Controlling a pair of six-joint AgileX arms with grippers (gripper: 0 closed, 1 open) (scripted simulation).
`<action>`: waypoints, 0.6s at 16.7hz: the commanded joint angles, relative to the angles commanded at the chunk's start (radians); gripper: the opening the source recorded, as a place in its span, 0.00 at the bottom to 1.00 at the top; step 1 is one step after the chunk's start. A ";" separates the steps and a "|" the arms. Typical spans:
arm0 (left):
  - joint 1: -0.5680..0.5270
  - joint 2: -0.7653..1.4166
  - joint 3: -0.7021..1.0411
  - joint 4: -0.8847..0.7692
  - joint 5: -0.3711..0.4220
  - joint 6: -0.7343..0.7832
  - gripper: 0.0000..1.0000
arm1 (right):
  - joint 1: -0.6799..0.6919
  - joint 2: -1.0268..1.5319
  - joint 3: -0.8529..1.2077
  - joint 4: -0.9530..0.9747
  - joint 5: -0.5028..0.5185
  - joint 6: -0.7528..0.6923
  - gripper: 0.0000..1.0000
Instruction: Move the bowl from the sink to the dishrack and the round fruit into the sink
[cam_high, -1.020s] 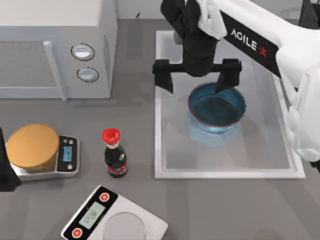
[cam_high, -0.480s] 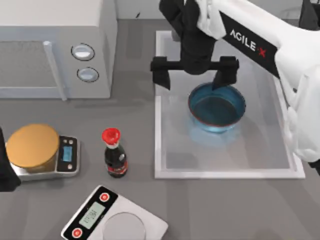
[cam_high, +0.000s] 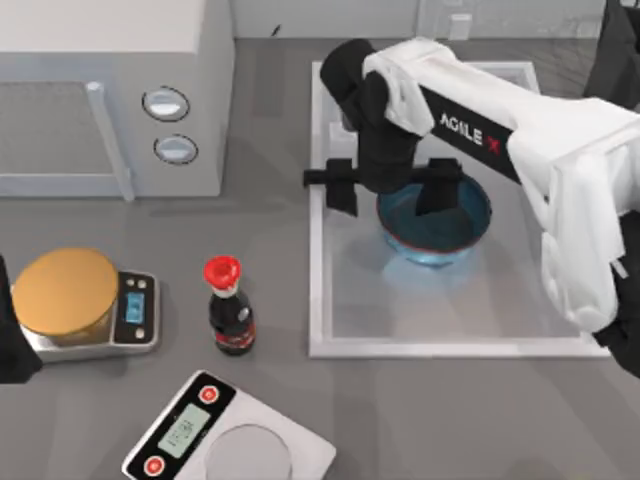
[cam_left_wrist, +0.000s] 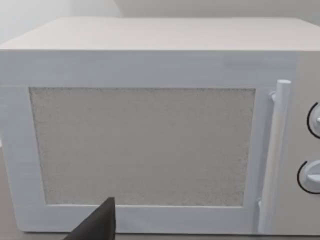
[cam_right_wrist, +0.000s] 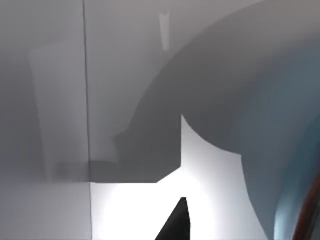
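The blue bowl (cam_high: 446, 228) with a dark teal inside sits in the back half of the white sink (cam_high: 450, 348). My right gripper (cam_high: 390, 190) hangs open over the bowl's left rim. One black finger (cam_high: 437, 190) dips inside the bowl, while the other (cam_high: 342, 190) is outside it, by the sink's left rim. In the right wrist view the bowl's blue wall (cam_right_wrist: 300, 125) curves close past a black fingertip (cam_right_wrist: 175, 226) above the sink floor (cam_right_wrist: 130, 210). The round fruit and the dishrack are out of view. My left arm (cam_high: 10, 340) stays parked at the table's left edge.
A white microwave (cam_high: 110, 100) fills the back left. On the grey table stand a scale carrying an orange-gold disc (cam_high: 65, 292), a dark bottle with a red cap (cam_high: 228, 318) and a second scale (cam_high: 225, 440). A dark shape (cam_high: 618, 45) sits at the back right corner.
My right gripper has dropped lower and slightly forward onto the bowl's left rim, its wrist tilting over. The bowl has not moved. The left arm is still.
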 joint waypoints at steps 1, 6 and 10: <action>0.000 0.000 0.000 0.000 0.000 0.000 1.00 | 0.000 0.000 0.000 0.000 0.000 0.000 1.00; 0.000 0.000 0.000 0.000 0.000 0.000 1.00 | 0.000 0.000 0.000 0.000 0.000 0.000 0.70; 0.000 0.000 0.000 0.000 0.000 0.000 1.00 | 0.000 0.000 0.000 0.000 0.000 0.000 0.40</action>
